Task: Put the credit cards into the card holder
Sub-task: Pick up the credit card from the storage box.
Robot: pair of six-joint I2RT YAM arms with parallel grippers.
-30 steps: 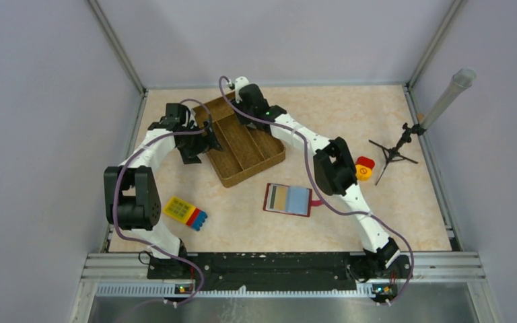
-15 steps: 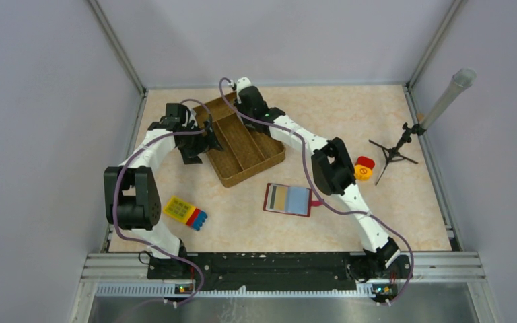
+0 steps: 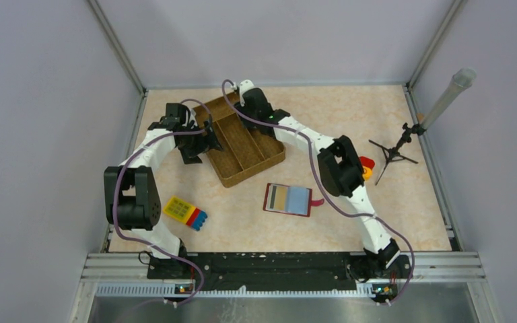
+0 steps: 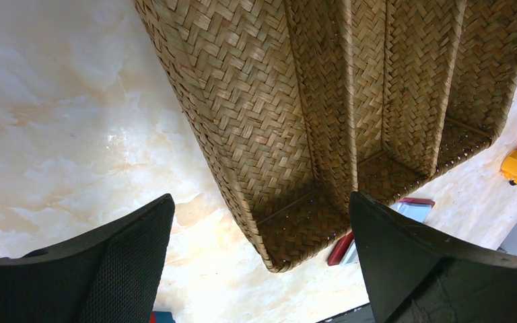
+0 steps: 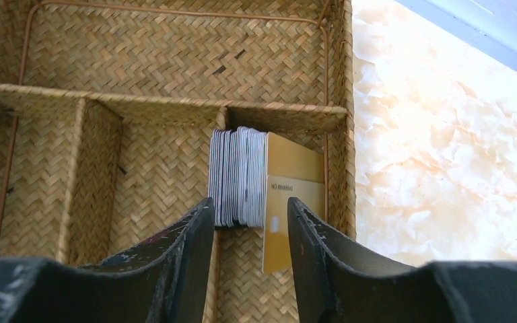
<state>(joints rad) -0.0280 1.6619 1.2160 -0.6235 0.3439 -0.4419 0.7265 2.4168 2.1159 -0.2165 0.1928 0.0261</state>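
Many grey-silver credit cards (image 5: 237,176) on edge with a tan one, in woven basket (image 5: 141,54) corner compartment, right tool (image 5: 248,205) narrowly parted astride them, left tool (image 4: 261,196) wide, empty, card holder (image 3: 287,199) apart on table (image 3: 377,121)

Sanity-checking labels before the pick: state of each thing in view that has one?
basket: upright, other visible compartments empty.
credit cards: stacked on edge in one basket compartment, one tan card sticking out.
card holder: lying open and flat.
left gripper: open, holding nothing.
right gripper: open, fingers either side of the credit cards; contact unclear.
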